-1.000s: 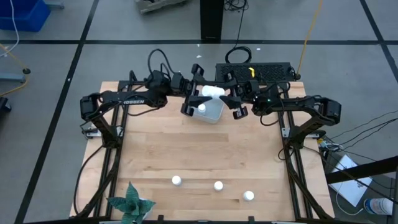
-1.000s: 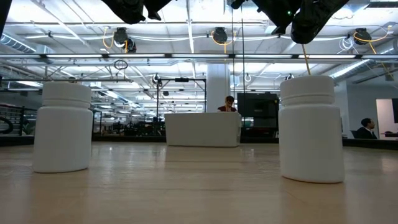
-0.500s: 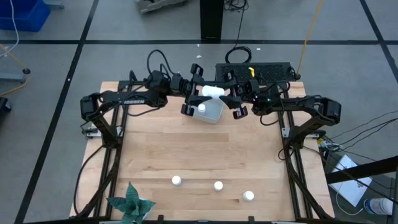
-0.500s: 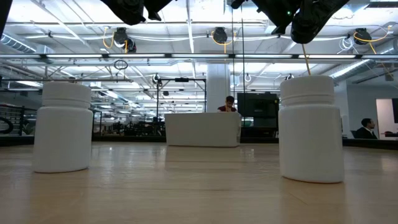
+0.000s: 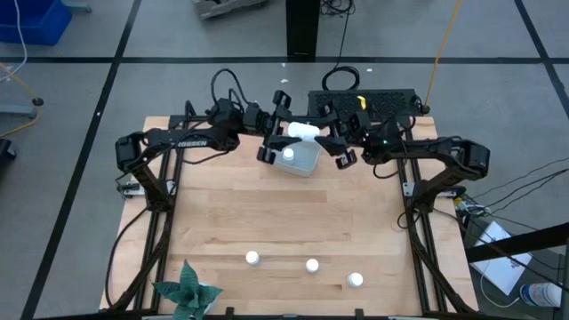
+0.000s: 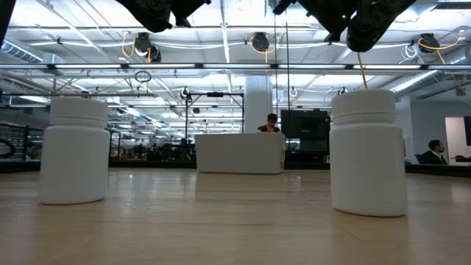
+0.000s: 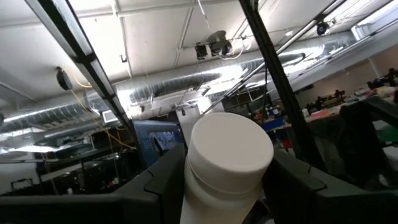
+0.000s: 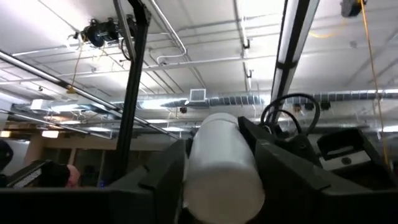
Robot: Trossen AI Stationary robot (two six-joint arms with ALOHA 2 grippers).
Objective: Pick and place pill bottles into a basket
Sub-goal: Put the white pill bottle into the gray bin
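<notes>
One pill bottle (image 5: 303,131) is up in the air over the far side of the basket (image 5: 308,165), between my two grippers. My left gripper (image 5: 286,132) comes at it from the left and is shut on it; its wrist view shows the white cap (image 7: 231,148) facing the camera. My right gripper (image 5: 322,133) is at the same bottle (image 8: 221,165) from the right; whether it grips it, I cannot tell. Another bottle (image 5: 287,154) stands inside the basket. Three more stand on their bases near the table's near edge (image 5: 252,258) (image 5: 312,265) (image 5: 356,280). My left gripper pinches the bottle's body just below the cap (image 7: 189,186) between its two fingers (image 7: 163,180). The fingers come from the table's left, slanting upward, and lie along the bottle. The bottle is lifted clear, its cap end toward the left arm.
A green star-shaped paper plant (image 5: 187,292) stands at the near left corner. A black box (image 5: 363,102) lies just beyond the far edge. The low view shows two of the standing bottles (image 6: 73,151) (image 6: 368,154) up close. Bare wood lies between the basket and them.
</notes>
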